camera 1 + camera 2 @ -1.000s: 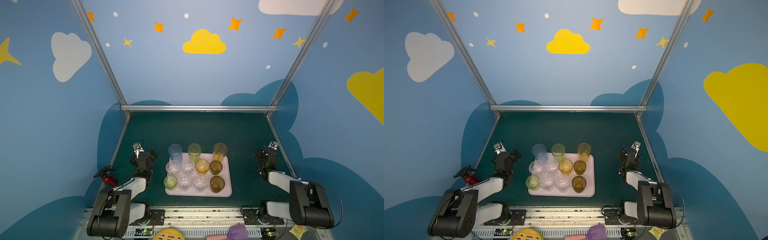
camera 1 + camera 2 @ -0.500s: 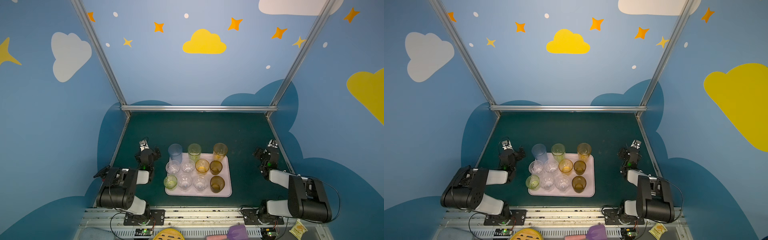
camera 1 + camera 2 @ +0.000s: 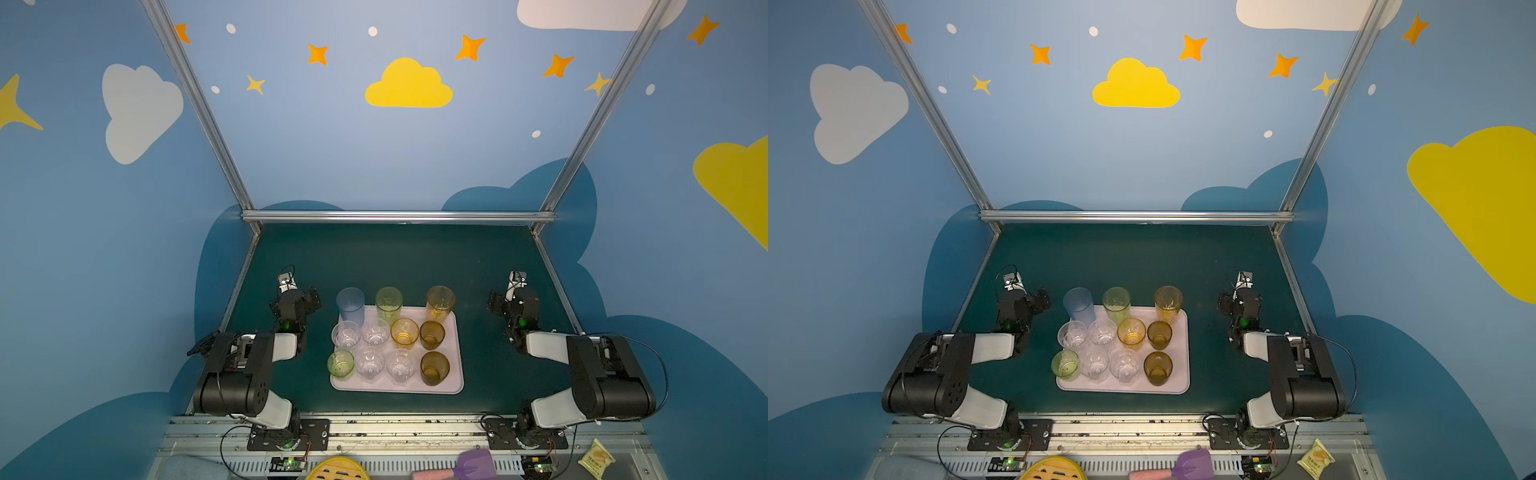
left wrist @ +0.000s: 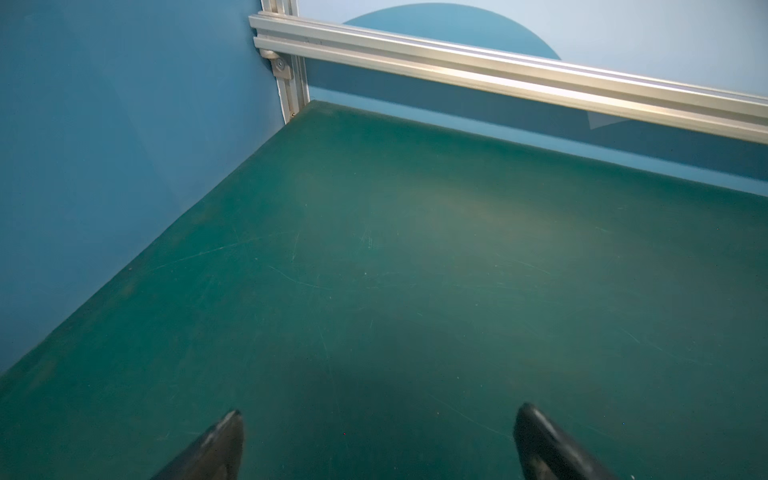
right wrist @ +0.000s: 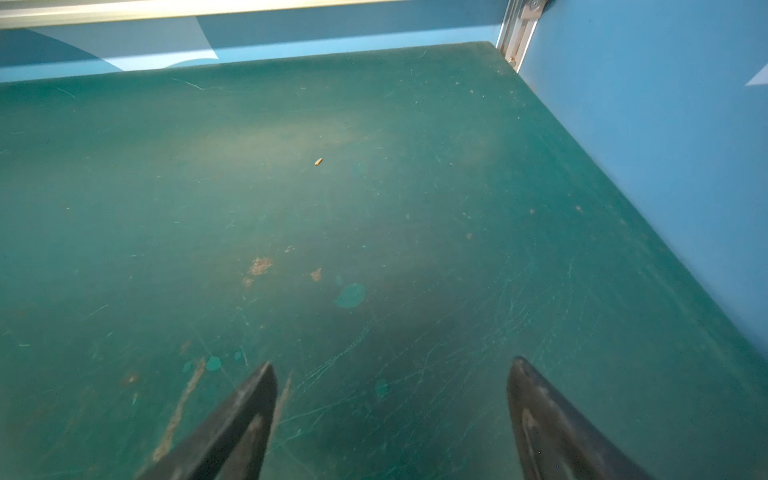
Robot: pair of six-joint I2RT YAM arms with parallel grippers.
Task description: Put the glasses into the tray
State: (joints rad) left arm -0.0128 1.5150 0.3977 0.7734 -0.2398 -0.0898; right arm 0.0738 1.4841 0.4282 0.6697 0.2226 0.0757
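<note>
Here, eleven glasses (image 3: 375, 332) are seen standing upright in the lilac-pink tray (image 3: 399, 387). The tall pale blue tumbler (image 3: 350, 305), yellow-green tumbler (image 3: 388, 303) and amber tumbler (image 3: 439, 301) are ranged along its far rim. The left gripper (image 4: 381, 410) is held left of the tray and the right gripper (image 5: 392, 360) right of it, jaws spread wide, nothing grasped. The print on a yellow packet (image 3: 597, 458) cannot be read.

The picture's edge cuts off the fingers (image 4: 216, 449) of the left hand (image 4: 376, 415) and the right hand (image 5: 392, 370). Three tall glasses (image 3: 389, 303) hide parts of the far rim of the tray (image 3: 415, 388).
</note>
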